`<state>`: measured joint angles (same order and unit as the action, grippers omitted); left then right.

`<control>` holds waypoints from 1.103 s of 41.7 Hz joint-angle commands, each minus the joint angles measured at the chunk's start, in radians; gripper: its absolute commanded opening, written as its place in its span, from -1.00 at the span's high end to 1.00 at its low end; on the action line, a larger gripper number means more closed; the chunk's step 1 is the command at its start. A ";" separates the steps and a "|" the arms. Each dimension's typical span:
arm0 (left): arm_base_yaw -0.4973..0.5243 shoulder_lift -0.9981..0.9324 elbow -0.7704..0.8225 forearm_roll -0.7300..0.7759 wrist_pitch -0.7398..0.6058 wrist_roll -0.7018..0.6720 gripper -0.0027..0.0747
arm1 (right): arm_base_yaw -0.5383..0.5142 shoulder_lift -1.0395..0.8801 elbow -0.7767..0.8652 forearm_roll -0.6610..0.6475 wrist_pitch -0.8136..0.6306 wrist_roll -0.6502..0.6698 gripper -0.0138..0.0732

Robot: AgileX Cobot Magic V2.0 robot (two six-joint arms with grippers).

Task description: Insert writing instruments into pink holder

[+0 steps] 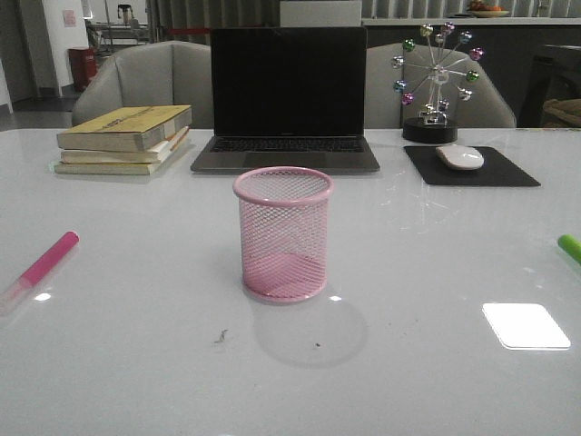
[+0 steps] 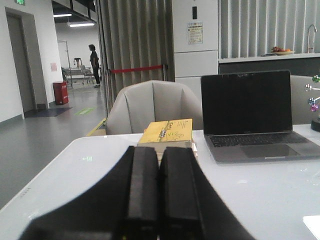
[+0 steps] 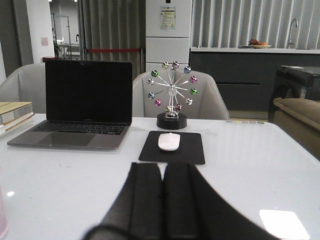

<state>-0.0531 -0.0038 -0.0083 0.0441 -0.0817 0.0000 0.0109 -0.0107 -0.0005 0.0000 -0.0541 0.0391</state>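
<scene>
Pink wire-mesh pen cup (image 1: 282, 234), upright at table centre, empty, rolled rim, solid pink base. Magenta marker (image 1: 41, 268) with pale clear end, flat near the left table edge, well apart from the cup. Lime green marker (image 1: 570, 246), only a tip in frame at far right. Left gripper (image 2: 159, 192) with fingers pressed together, empty. Right gripper (image 3: 162, 200) likewise closed, holding nothing.
</scene>
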 commanded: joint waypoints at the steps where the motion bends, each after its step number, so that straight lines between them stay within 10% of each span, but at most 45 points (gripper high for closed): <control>1: -0.002 -0.020 -0.092 -0.009 -0.064 -0.007 0.70 | -0.001 -0.019 -0.119 -0.012 -0.047 0.000 0.55; 22: -0.002 0.291 -0.726 -0.056 0.451 -0.007 0.70 | -0.001 0.236 -0.748 -0.012 0.475 0.000 0.55; 46: -0.002 0.593 -0.675 -0.086 0.685 -0.007 0.70 | -0.001 0.503 -0.673 0.000 0.824 0.000 0.55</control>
<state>-0.0531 0.5542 -0.6639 -0.0173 0.6766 0.0000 0.0109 0.4590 -0.6745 0.0000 0.8395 0.0403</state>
